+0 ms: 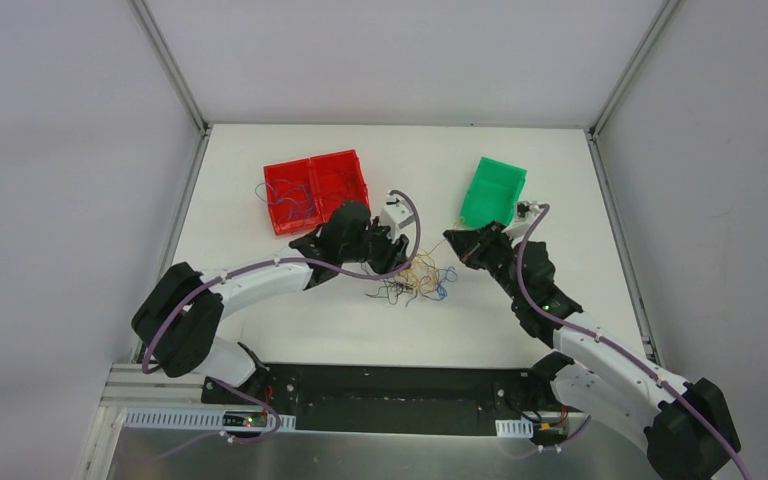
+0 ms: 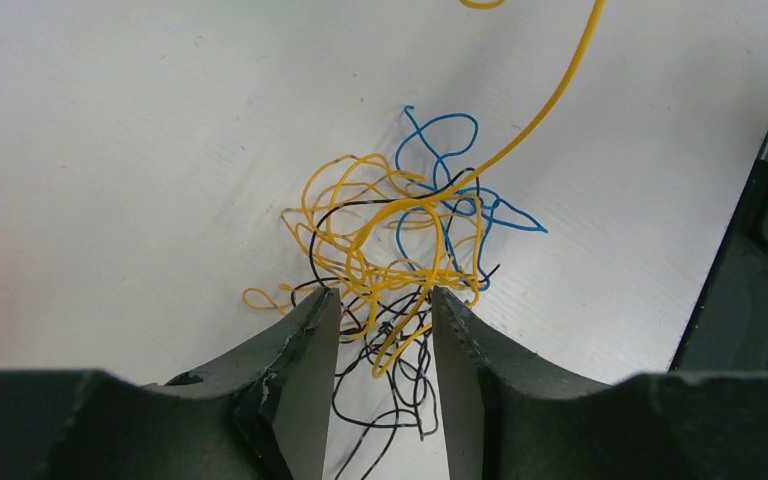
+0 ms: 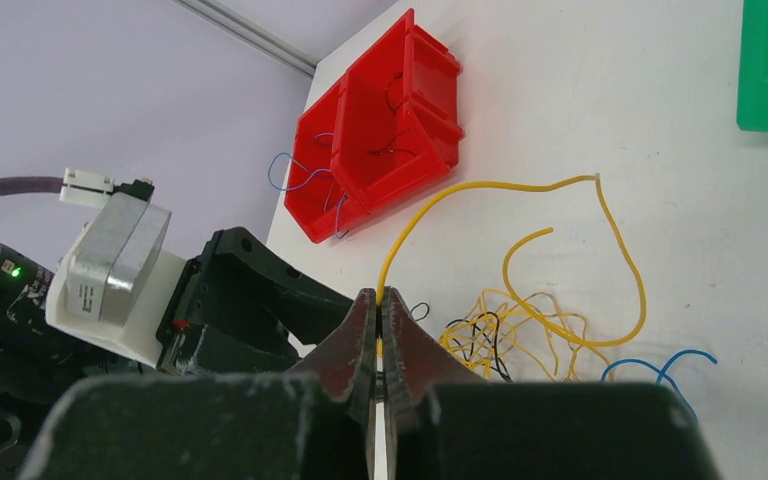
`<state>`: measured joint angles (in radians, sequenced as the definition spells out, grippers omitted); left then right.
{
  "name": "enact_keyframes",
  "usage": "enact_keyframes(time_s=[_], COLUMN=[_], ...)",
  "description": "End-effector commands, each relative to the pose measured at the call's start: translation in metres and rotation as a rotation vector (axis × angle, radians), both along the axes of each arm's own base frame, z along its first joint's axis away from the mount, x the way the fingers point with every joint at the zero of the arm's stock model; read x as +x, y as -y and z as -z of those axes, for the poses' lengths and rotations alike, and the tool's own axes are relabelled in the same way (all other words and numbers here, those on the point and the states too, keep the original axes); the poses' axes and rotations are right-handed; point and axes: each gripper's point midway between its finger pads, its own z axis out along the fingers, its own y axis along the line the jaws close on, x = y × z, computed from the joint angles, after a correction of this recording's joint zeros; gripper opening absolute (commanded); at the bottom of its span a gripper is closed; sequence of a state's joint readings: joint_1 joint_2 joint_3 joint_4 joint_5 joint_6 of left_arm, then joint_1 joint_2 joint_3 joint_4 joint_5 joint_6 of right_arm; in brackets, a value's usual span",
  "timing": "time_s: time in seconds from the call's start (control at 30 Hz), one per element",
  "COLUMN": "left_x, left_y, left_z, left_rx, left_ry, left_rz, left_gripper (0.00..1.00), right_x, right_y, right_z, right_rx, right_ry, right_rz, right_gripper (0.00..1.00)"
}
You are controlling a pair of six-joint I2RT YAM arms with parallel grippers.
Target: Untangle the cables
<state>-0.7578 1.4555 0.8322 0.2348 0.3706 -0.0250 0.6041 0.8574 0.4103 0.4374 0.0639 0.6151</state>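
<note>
The cables (image 1: 415,280) lie as a tangle of hair-thin yellow, black and blue wires on the white table, between the two grippers. My left gripper (image 2: 382,298) is open and low over the tangle (image 2: 390,250), with black and yellow loops between its fingers. My right gripper (image 3: 377,295) is shut on one yellow wire (image 3: 480,186), which arcs up from the fingertips and back down into the tangle (image 3: 505,330). That slack yellow wire (image 2: 550,100) also runs up and to the right in the left wrist view. In the top view the left gripper (image 1: 392,262) and right gripper (image 1: 457,245) flank the tangle.
Two red bins (image 1: 315,190) holding several thin wires stand at the back left, also seen in the right wrist view (image 3: 380,130). A green bin (image 1: 492,192) stands at the back right. The left arm's wrist (image 3: 240,300) is close beside the right gripper.
</note>
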Motion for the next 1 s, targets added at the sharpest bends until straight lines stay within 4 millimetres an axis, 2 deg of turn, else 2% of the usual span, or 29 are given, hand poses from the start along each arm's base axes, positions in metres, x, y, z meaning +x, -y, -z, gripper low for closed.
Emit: enact_keyframes(time_s=[0.0,0.07,0.17,0.27,0.4,0.57,0.73,0.87,0.97], left_x=[-0.009,-0.012,0.001,0.017,0.037,0.051,0.064,0.067,0.071], left_y=[0.011,0.014,0.009,-0.005,-0.039,-0.089,-0.141,-0.158,-0.18], left_z=[-0.008,-0.003,0.006,0.002,-0.024,-0.046,-0.045,-0.04,-0.036], left_rx=[0.065,0.12,0.192,0.218,0.144,-0.044,-0.095,-0.065,-0.035], left_ry=[0.087,0.104,0.097,0.127,0.201,0.133,0.102,0.079,0.072], left_rz=[0.065,0.074,0.006,-0.126,-0.33,-0.548,-0.794,-0.887,-0.998], left_gripper=[0.38,0.3,0.0,0.0,0.0,0.0,0.0,0.0,0.0], right_x=[0.006,0.007,0.007,0.01,0.014,0.002,-0.025,-0.04,-0.055], right_y=[0.008,0.012,0.017,0.032,0.084,0.149,0.214,0.239,0.26], right_z=[-0.016,-0.016,-0.017,-0.015,-0.014,-0.014,-0.012,-0.012,-0.014], right_rx=[0.042,0.043,0.046,0.029,-0.009,-0.027,-0.091,-0.095,-0.091], right_ry=[0.048,0.05,0.058,0.059,0.058,0.065,0.024,0.025,0.026], right_rz=[0.052,0.072,0.09,0.17,0.416,0.704,1.005,1.133,1.243], right_gripper=[0.0,0.0,0.0,0.0,0.0,0.0,0.0,0.0,0.0])
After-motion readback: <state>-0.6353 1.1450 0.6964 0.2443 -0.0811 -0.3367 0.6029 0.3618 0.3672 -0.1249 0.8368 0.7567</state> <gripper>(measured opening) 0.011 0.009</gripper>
